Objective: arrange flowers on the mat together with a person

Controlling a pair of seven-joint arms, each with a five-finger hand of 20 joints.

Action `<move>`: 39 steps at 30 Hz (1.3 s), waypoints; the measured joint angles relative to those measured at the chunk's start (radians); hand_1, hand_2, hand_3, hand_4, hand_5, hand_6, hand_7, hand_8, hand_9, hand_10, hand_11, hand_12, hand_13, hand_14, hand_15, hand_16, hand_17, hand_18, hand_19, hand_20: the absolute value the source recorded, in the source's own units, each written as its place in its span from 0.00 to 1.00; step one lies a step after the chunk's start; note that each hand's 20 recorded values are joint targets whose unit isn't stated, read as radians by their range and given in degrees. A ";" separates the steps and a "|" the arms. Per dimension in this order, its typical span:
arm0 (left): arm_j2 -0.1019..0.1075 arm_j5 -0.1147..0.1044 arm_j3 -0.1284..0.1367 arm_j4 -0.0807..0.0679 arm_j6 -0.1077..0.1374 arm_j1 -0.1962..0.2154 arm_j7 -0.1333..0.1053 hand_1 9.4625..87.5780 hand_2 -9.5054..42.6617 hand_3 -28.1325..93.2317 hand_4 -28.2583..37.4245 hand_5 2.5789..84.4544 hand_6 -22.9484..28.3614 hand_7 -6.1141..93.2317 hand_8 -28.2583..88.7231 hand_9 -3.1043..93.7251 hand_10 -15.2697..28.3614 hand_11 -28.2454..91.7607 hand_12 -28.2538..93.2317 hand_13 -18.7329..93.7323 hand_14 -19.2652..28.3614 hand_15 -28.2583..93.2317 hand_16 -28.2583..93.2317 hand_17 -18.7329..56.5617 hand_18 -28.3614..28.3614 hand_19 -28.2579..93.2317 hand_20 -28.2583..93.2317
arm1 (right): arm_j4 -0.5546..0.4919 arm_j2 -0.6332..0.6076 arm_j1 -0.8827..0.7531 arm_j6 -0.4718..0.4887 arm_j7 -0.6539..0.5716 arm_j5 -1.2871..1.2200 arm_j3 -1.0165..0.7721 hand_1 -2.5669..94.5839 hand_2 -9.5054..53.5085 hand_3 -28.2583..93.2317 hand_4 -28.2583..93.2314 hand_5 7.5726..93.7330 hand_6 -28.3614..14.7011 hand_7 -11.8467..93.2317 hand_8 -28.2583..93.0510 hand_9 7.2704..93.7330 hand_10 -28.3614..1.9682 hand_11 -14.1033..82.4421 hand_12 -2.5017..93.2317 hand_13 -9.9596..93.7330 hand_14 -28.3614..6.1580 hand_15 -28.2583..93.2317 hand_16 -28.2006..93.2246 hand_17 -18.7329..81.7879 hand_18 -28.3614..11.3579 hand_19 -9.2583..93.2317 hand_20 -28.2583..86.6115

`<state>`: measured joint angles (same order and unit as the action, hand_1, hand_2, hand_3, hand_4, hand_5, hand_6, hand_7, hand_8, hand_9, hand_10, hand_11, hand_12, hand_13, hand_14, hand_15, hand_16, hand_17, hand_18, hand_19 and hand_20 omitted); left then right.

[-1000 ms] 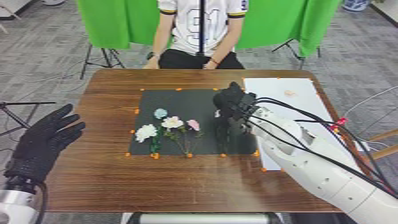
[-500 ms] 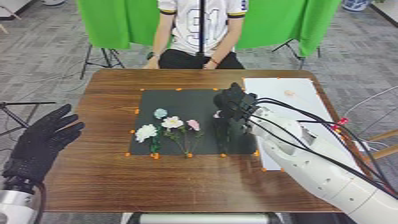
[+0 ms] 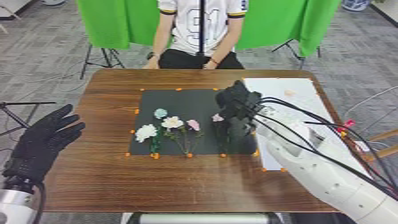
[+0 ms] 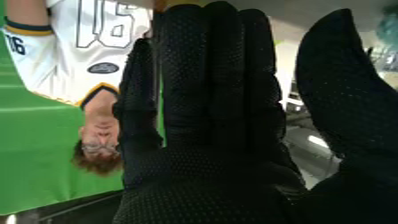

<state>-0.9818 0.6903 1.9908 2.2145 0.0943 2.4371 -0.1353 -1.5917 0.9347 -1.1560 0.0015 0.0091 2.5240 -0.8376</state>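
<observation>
In the head view, the right hand is over the right part of the dark mat, its fingers straight. Close beside it a small pink flower shows on the mat, its lower part partly hidden. To the left lie a white flower, a pale blue one, a cream one and another pink one, stems toward the robot. The left hand is open at the table's left edge. In the right wrist view, the right hand holds its thumb apart from straight fingers, nothing gripped.
A white sheet lies on the right of the brown table, a pale flower near its far end. Orange markers dot the edges of mat and sheet. The right arm with its black cables crosses the sheet.
The right hand has shifted slightly to the right, and more of the pink flower beside it now shows. The left hand and the other flowers have stayed put.
</observation>
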 measured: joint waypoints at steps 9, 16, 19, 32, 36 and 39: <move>-0.010 0.001 0.004 0.001 0.000 0.000 -0.001 0.21 0.19 0.82 0.06 0.39 0.54 0.22 0.17 0.34 0.65 0.41 0.39 0.39 0.73 0.50 0.25 0.15 0.91 0.63 0.36 | -0.201 -0.009 -0.190 0.080 0.013 -0.231 -0.297 0.32 0.18 0.94 0.03 0.44 0.64 0.42 0.11 0.47 0.54 0.42 0.29 0.52 0.56 0.59 0.43 0.34 0.25 0.60 0.57; -0.031 0.001 0.014 0.003 -0.005 0.002 0.000 0.21 0.19 0.81 0.06 0.37 0.54 0.22 0.17 0.33 0.65 0.40 0.40 0.38 0.73 0.51 0.25 0.17 1.00 0.63 0.30 | -0.364 0.062 -0.416 0.368 0.083 -0.601 -0.659 0.22 0.16 0.94 0.05 0.40 0.57 0.29 0.15 0.41 0.44 0.32 0.30 0.46 0.46 0.50 0.45 0.31 0.20 0.56 0.54; -0.044 -0.001 0.025 0.005 -0.013 0.008 0.001 0.21 0.19 0.81 0.06 0.37 0.54 0.22 0.17 0.33 0.65 0.40 0.40 0.38 0.73 0.50 0.25 0.18 1.00 0.63 0.29 | -0.364 0.105 -0.515 0.392 0.155 -0.721 -0.778 0.21 0.16 0.94 0.05 0.39 0.56 0.27 0.16 0.41 0.44 0.30 0.30 0.46 0.46 0.47 0.46 0.31 0.20 0.55 0.54; -0.051 -0.047 0.002 0.015 -0.039 0.015 -0.053 0.19 0.16 0.81 0.05 0.37 0.53 0.21 0.18 0.33 0.65 0.40 0.39 0.38 0.74 0.48 0.25 0.16 0.92 0.62 0.29 | -0.484 0.269 -0.938 0.302 0.024 -1.341 -1.158 0.20 0.16 0.92 0.05 0.38 0.55 0.23 0.18 0.39 0.44 0.25 0.29 0.45 0.44 0.38 0.50 0.31 0.19 0.51 0.51; -0.055 -0.042 -0.019 0.016 -0.037 0.009 -0.065 0.19 0.16 0.81 0.05 0.37 0.53 0.21 0.18 0.34 0.65 0.39 0.39 0.38 0.74 0.47 0.25 0.16 0.92 0.61 0.29 | -0.484 0.343 -0.987 0.302 0.029 -1.397 -1.162 0.20 0.16 0.92 0.05 0.38 0.55 0.23 0.18 0.39 0.44 0.25 0.29 0.45 0.45 0.38 0.51 0.31 0.19 0.51 0.51; -0.059 -0.035 -0.026 0.016 -0.037 0.003 -0.063 0.19 0.16 0.81 0.04 0.37 0.53 0.21 0.18 0.34 0.65 0.39 0.39 0.38 0.74 0.47 0.25 0.16 0.92 0.61 0.29 | -0.481 0.366 -0.996 0.303 0.029 -1.378 -1.160 0.20 0.16 0.92 0.05 0.38 0.55 0.23 0.18 0.39 0.44 0.25 0.29 0.45 0.45 0.38 0.51 0.31 0.19 0.51 0.51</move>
<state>-1.0410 0.6554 1.9643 2.2300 0.0573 2.4398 -0.1981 -2.0729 1.3011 -2.1519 0.3047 0.0381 1.1456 -1.9976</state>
